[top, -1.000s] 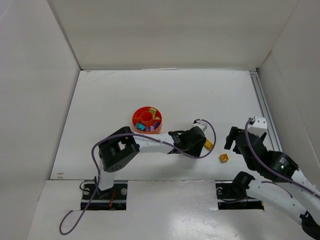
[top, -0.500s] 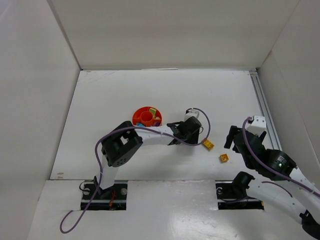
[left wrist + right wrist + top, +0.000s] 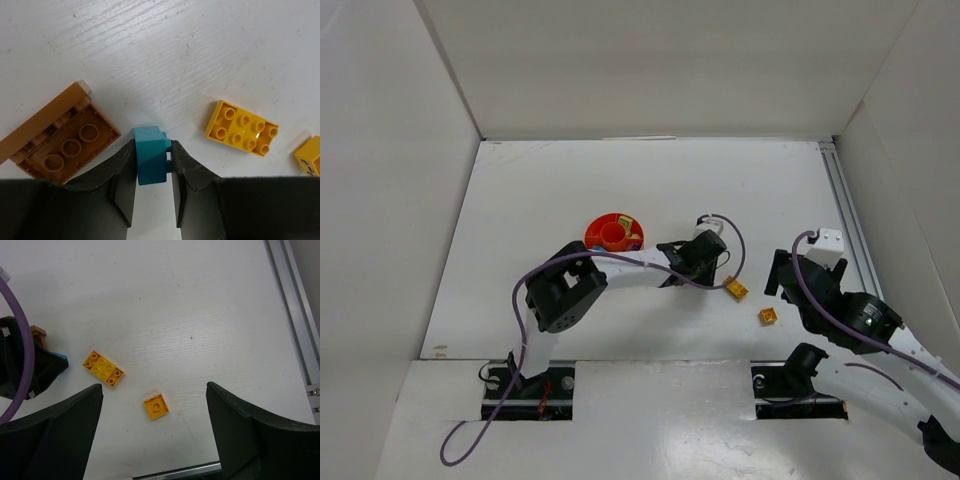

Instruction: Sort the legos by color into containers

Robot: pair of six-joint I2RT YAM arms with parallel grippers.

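Farthest left of my left jaws, past the wrist and beside the forearm in the top view, sits the orange dish (image 3: 614, 232) with several bricks in its wedges. I can make out a pale yellow-green one, but the rest are too small to sort by colour from here.

Just off the outer side of the left finger lies the brown brick (image 3: 65, 142), flipped over so that its hollow underside and round tubes face up. Its near corner is just beside the fingertip, and I cannot tell whether they touch.

The left gripper (image 3: 152, 150) is clamped on the teal brick (image 3: 150, 162). Both pads press its side faces, and the brick pokes out a little past the fingertips, low over the white table (image 3: 570, 180).

To the right of those jaws, near but apart, the long yellow brick (image 3: 242, 129) lies studs up and at a slant.

Further right, my right gripper (image 3: 154, 389) hovers with its fingers spread wide and nothing in them. The small square yellow brick (image 3: 156, 406) lies on the table in the gap between them, touching neither. The long yellow brick sits just beyond the left fingertip. A metal rail (image 3: 292, 315) runs along the table well outside the right finger.
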